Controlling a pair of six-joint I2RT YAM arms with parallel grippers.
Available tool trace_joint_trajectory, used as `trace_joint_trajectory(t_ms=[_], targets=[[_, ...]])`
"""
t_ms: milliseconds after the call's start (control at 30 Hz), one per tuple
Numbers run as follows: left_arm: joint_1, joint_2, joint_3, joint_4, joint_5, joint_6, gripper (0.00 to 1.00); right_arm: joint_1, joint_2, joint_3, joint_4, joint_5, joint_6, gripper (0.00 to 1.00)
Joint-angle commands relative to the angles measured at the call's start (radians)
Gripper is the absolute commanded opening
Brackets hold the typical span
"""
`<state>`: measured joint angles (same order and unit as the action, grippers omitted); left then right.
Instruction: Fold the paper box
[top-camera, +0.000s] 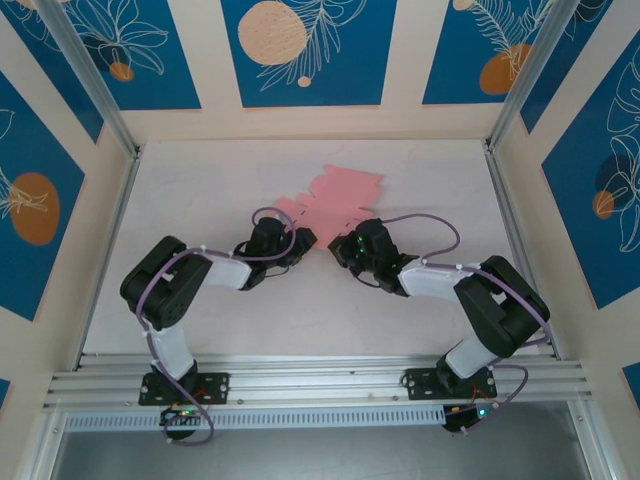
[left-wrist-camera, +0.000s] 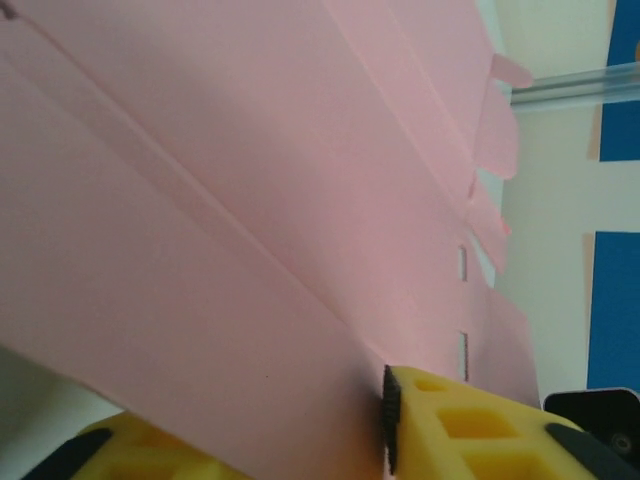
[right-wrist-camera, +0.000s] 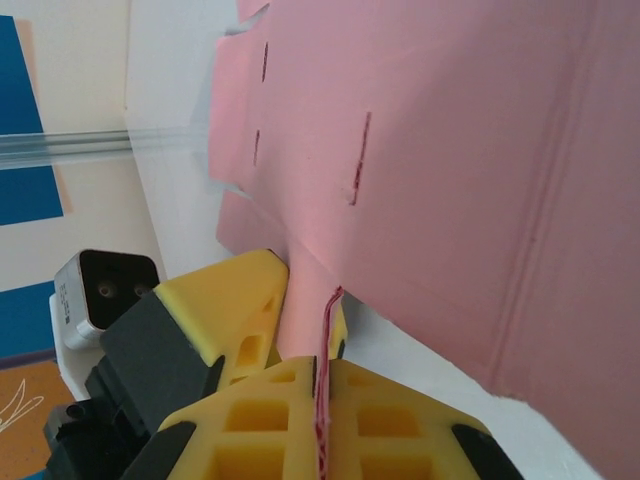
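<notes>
the paper box (top-camera: 340, 192) lies as a flat pink cut-out with flaps near the middle of the white table (top-camera: 220, 180), its near edge lifted between the two claws. seen from above, the left claw (top-camera: 293, 243) reaches its near left corner and the right claw (top-camera: 345, 247) sits just beside it at the near right edge, the two arms angling in toward each other.

from the right wrist, the right claw (right-wrist-camera: 322, 380) is clamped tight on a thin edge of the paper box (right-wrist-camera: 450, 150), a pink sliver pinched between its yellow fingers (right-wrist-camera: 260, 420). short slits (right-wrist-camera: 360, 160) and crease lines run across the sheet.

from the left wrist, the paper box (left-wrist-camera: 250, 200) slopes across the left claw (left-wrist-camera: 270, 440). one yellow finger (left-wrist-camera: 460, 430) has its black pad against the sheet's edge, the other is partly hidden under the paper, so i cannot tell whether this claw grips it.
</notes>
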<state>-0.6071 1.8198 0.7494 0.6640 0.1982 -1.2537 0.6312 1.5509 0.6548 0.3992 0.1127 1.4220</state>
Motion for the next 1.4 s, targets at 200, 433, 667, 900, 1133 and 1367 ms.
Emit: trace_joint_trajectory(t_ms=[200,433,667,900,1133,1367], targets=[[0.009,-0.009,0.042,-0.028,-0.028,0.075,0.04,0.009,-0.021,0.002,-0.040,-0.025,-0.014,0.00],[0.075,-0.102,0.126,-0.249,0.066,0.326,0.00,-0.048,-0.140,0.005,-0.253,-0.066,-0.155,0.61],[0.148,-0.149,0.421,-0.860,0.212,0.809,0.00,-0.138,-0.346,0.114,-0.657,-0.046,-0.428,0.88],[0.167,-0.121,0.736,-1.421,0.196,1.266,0.00,-0.264,-0.401,0.284,-0.915,-0.081,-0.683,0.89],[0.166,-0.100,0.980,-1.694,-0.059,1.535,0.00,-0.366,-0.358,0.410,-0.964,-0.214,-0.840,0.89],[0.125,0.075,1.310,-1.911,-0.287,1.867,0.00,-0.423,-0.255,0.516,-1.006,-0.290,-0.864,0.89]])
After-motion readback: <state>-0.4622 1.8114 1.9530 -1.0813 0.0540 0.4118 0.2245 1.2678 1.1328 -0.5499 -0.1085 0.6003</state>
